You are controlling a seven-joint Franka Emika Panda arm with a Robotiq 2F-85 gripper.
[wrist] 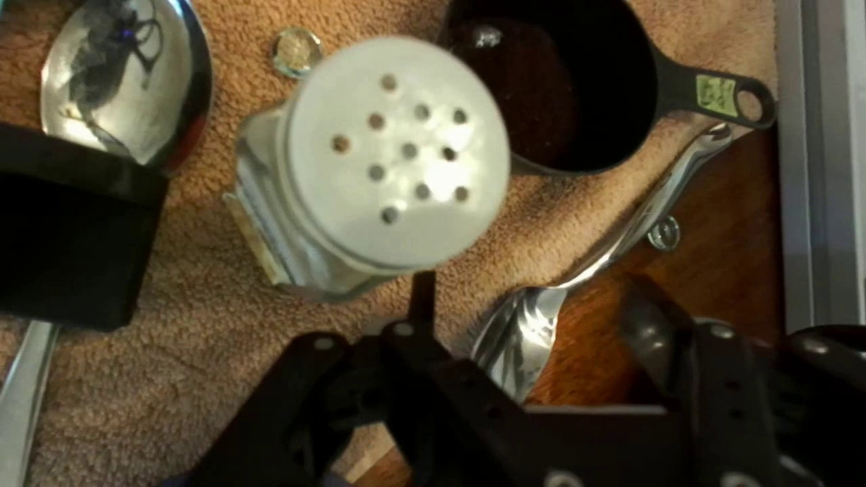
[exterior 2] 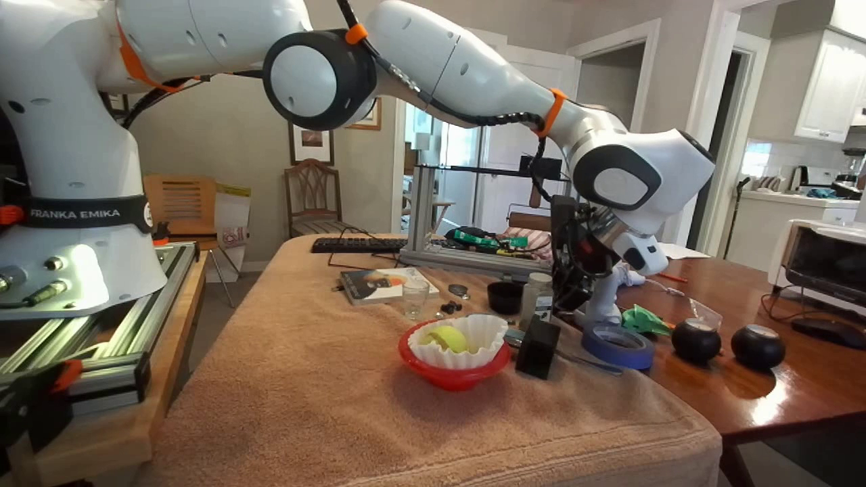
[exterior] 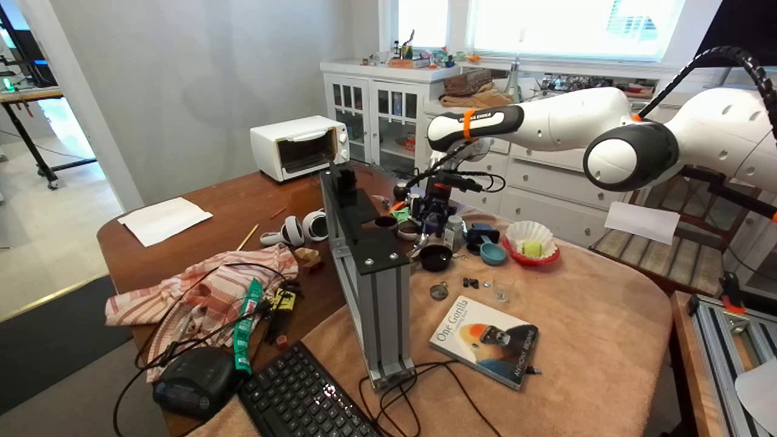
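My gripper [wrist: 534, 304] is open, its two black fingers apart, low over the table. It also shows in both exterior views [exterior: 432, 226] [exterior 2: 570, 297]. A silver spoon [wrist: 524, 331] appears between the fingers in the wrist view, across the towel's edge. A glass shaker with a white holed lid [wrist: 399, 152] stands beside the left finger; I cannot tell if they touch. A black measuring cup [wrist: 551, 81] lies beyond the shaker. A black box [wrist: 74, 230] covers part of another spoon [wrist: 128, 74] at the left. Nothing appears held.
A metal frame [exterior: 388, 321] stands near the arm. A red bowl [exterior 2: 453, 379] holds a paper filter and a yellow-green ball [exterior 2: 446, 338]. Blue tape [exterior 2: 617, 346], two black round holders [exterior 2: 695, 340], a book [exterior: 485, 340] and a keyboard [exterior: 303, 394] lie around.
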